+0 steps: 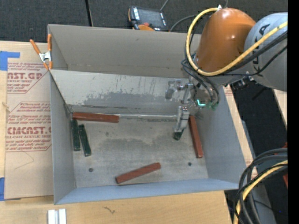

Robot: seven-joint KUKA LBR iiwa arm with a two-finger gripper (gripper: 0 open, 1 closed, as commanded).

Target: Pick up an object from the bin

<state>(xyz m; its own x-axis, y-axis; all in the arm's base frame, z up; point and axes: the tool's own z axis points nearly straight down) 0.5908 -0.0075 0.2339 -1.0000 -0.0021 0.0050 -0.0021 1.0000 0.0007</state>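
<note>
Tool (pixel 178 134) down near floor of bin (pixel 117 45); open or closed, cannot tell. Just beside it on the arm's side, not gripped, red stick (pixel 195 138) lying flat. Well apart on the far side, back stick (pixel 96 118) and two green sticks (pixel 80 138). Forward of tool, front stick (pixel 138 172).
</note>
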